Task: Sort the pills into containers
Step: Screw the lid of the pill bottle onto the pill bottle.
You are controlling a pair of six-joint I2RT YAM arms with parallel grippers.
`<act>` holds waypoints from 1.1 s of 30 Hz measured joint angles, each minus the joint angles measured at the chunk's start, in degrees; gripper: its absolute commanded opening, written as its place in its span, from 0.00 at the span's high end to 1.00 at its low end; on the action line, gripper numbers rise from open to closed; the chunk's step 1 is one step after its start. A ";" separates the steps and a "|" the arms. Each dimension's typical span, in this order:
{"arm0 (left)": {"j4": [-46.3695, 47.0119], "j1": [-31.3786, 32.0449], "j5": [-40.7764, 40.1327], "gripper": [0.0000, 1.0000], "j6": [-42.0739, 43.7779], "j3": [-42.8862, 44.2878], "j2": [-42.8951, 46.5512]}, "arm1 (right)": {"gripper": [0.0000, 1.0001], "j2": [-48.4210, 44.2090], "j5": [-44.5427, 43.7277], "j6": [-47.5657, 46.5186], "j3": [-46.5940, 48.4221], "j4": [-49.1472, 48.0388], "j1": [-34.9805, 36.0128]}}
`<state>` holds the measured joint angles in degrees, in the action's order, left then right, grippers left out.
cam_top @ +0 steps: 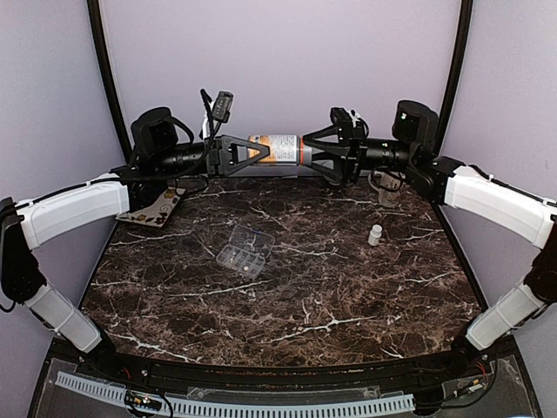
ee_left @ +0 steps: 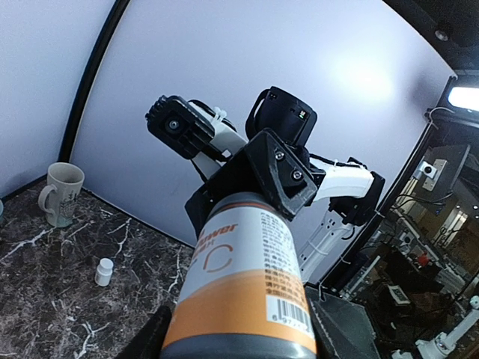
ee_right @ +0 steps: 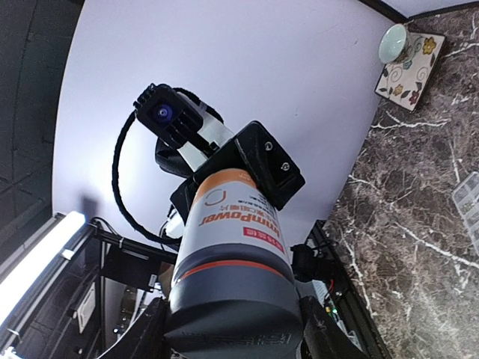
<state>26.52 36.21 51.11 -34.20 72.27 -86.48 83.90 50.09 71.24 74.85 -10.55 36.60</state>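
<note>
A pill bottle with a white and orange label hangs level in the air above the table's back edge, held between both grippers. My left gripper is shut on its orange base end. My right gripper is shut on its dark grey cap end. The label shows in the left wrist view and in the right wrist view. The clear organizer box lies on the marble table with its lid open, below and in front of the bottle; its edge shows in the right wrist view. No loose pills show.
A small white bottle stands right of centre, also in the left wrist view. A mug stands at the back right. A patterned tile with a bowl lies at the back left.
</note>
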 measured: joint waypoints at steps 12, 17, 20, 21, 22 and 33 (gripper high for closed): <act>-11.13 2.32 -7.37 1.00 10.60 2.78 2.91 | 0.58 1.11 1.64 9.97 -3.13 -10.86 -0.79; -9.70 2.56 -8.37 1.00 9.99 1.57 3.26 | 0.47 0.92 1.14 9.40 -3.13 -10.27 -0.79; -7.21 2.60 -8.79 1.00 8.50 -0.24 3.48 | 0.45 0.74 0.74 8.74 -3.13 -8.92 -0.79; -6.29 2.60 -8.94 1.00 8.00 -0.90 3.50 | 0.43 0.72 0.59 8.52 -3.13 -8.52 -0.79; -5.46 2.60 -9.16 1.00 7.41 -1.46 3.54 | 0.43 0.68 0.26 8.28 -3.15 -8.00 -0.79; 6.64 2.12 -6.32 1.00 -4.96 -9.05 2.38 | 0.38 0.52 -1.70 4.26 -4.00 -2.29 1.66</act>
<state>33.17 38.33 44.80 -39.16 63.22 -84.09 84.42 48.38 75.50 70.85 -12.84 38.26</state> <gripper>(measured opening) 0.523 0.613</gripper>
